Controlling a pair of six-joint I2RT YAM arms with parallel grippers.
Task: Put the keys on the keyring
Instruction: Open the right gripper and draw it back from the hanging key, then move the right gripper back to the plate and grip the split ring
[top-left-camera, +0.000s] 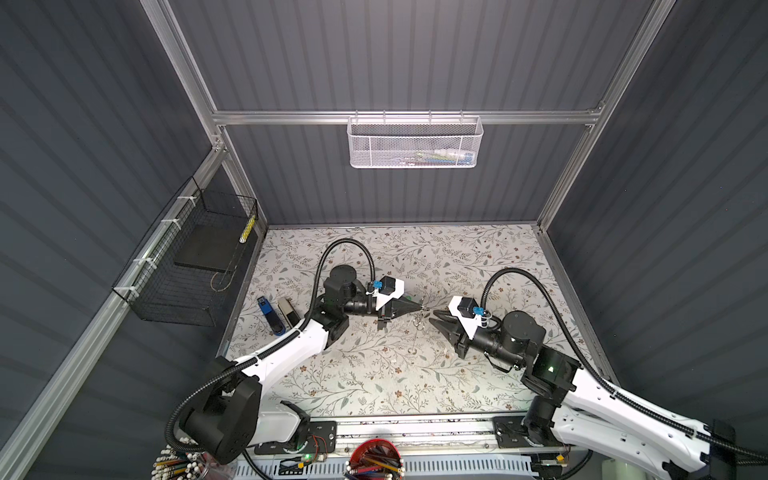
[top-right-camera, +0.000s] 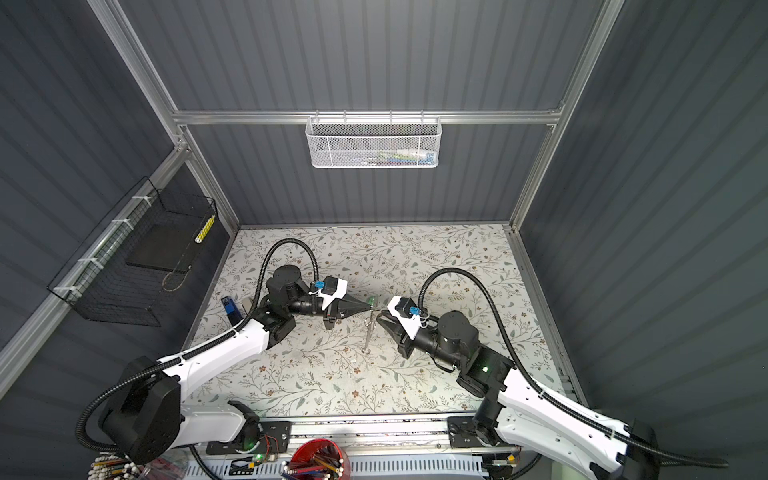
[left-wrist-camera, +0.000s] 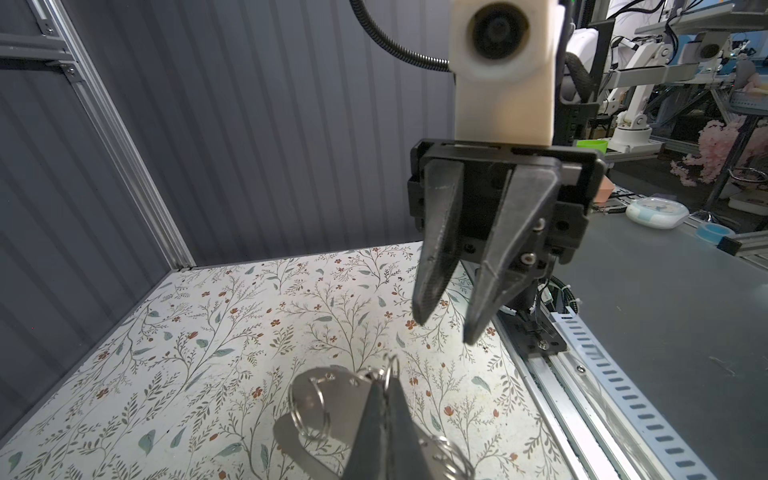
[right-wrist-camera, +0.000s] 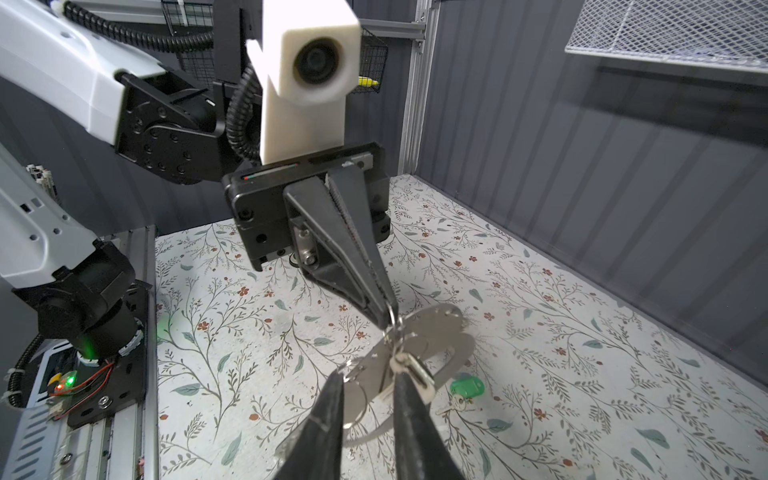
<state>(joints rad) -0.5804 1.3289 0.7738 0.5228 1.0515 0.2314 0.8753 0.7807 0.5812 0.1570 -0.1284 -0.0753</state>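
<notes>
Up in the air, the left gripper (right-wrist-camera: 385, 316) has its fingers pressed tight together, pinching a little metal ring on the edge of the grey keyring (right-wrist-camera: 446, 328). The keyring hangs from it over the flowery table (right-wrist-camera: 582, 365). The right gripper (left-wrist-camera: 446, 330) is just beside the keyring, its fingers slightly apart and closing and holding nothing. The key with the green tag (right-wrist-camera: 466, 389) lies on the table, near the keyring.
</notes>
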